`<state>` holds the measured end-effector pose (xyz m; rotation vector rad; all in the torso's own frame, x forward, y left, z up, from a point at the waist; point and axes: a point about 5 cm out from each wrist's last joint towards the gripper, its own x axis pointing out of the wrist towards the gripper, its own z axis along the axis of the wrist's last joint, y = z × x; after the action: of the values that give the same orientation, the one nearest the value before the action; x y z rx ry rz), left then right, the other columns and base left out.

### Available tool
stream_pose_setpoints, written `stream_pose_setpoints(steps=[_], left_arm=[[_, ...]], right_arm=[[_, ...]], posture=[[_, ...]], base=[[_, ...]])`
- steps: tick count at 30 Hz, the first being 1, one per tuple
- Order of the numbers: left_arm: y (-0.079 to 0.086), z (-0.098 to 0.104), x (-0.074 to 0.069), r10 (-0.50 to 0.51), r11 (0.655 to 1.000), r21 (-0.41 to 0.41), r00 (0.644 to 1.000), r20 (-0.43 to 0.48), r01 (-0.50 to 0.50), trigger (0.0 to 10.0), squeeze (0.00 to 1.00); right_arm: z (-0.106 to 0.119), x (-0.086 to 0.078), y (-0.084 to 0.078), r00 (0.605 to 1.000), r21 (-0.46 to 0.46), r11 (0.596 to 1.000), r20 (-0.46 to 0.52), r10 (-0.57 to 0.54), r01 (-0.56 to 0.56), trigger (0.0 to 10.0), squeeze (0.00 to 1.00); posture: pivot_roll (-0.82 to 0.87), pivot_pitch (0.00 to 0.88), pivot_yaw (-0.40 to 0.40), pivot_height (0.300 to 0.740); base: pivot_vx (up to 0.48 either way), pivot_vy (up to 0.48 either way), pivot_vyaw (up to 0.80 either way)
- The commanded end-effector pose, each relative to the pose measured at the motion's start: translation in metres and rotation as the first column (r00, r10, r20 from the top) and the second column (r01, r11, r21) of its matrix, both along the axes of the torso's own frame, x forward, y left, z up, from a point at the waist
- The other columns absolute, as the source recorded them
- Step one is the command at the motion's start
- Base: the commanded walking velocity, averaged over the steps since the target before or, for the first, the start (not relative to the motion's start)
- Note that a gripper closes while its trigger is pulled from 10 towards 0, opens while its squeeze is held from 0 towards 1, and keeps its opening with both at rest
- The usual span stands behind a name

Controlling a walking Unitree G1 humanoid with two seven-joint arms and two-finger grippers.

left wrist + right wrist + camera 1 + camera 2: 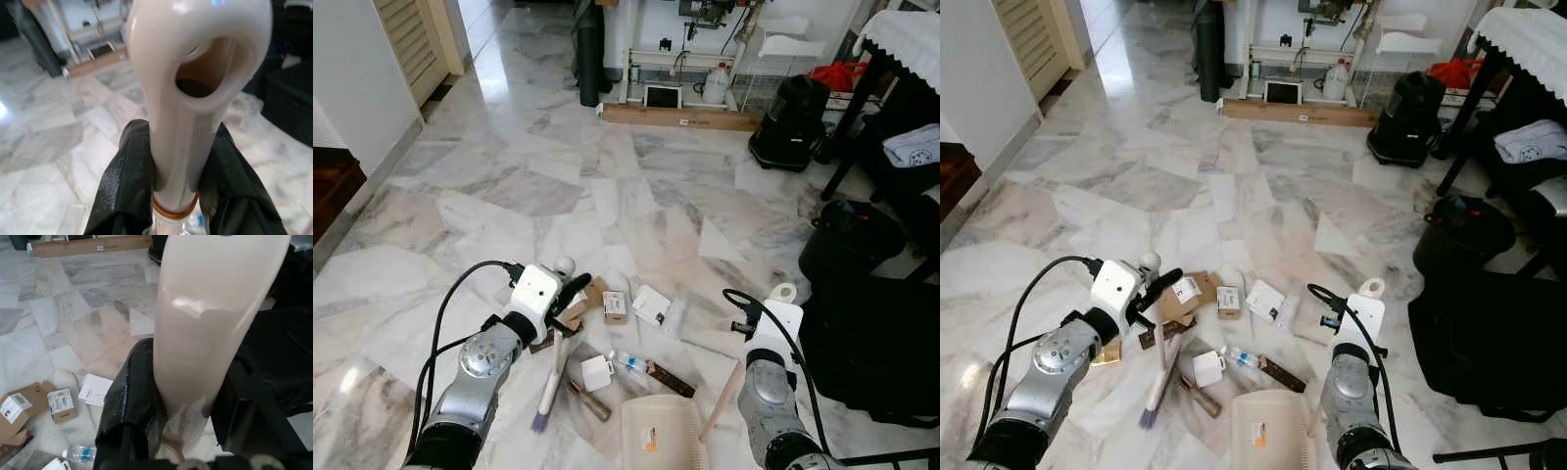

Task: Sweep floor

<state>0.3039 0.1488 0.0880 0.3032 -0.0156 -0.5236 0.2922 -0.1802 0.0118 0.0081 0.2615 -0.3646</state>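
Observation:
A hand broom (552,367) with a white handle and purple bristles stands tilted among the litter, bristles on the floor. My left gripper (572,292) is shut on its upper handle; in the left wrist view the cream looped handle (195,73) sits between the black fingers (128,171). A cream dustpan (658,433) rests on the floor near my feet. My right gripper (188,396) is shut on the dustpan's long handle (729,387). Litter lies between them: small cardboard boxes (615,306), a white box (651,305), a small bottle (628,362) and a brown stick (590,399).
A black bag (876,343) and a black bucket (850,240) crowd the right side. A black vacuum (790,122) and a long cardboard box lie at the back. A cloth-covered table (901,44) stands at the far right, a wall (352,78) on the left.

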Motion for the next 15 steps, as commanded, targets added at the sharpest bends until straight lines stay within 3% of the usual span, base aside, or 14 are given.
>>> stream_pose_setpoints(steps=[1, 15], left_arm=[[-0.0022, -0.0060, -0.0023, -0.014, 1.000, 0.026, 1.000, -0.015, 0.014, 10.0, 0.00], [-0.0008, -0.0110, -0.0011, -0.003, 1.000, 0.017, 0.999, -0.032, 0.004, 10.0, 0.00]], right_arm=[[-0.0220, -0.0164, 0.0032, 0.992, 0.024, 1.000, -0.130, 0.008, -0.005, 10.0, 0.00], [-0.0229, -0.0172, 0.0057, 0.991, 0.030, 0.999, -0.132, 0.015, -0.011, 10.0, 0.00]], posture=[[-0.03, 0.065, -0.047, 0.740], [-0.03, 0.063, -0.044, 0.740]], base=[[0.000, 0.000, 0.00], [0.000, 0.000, 0.00]])
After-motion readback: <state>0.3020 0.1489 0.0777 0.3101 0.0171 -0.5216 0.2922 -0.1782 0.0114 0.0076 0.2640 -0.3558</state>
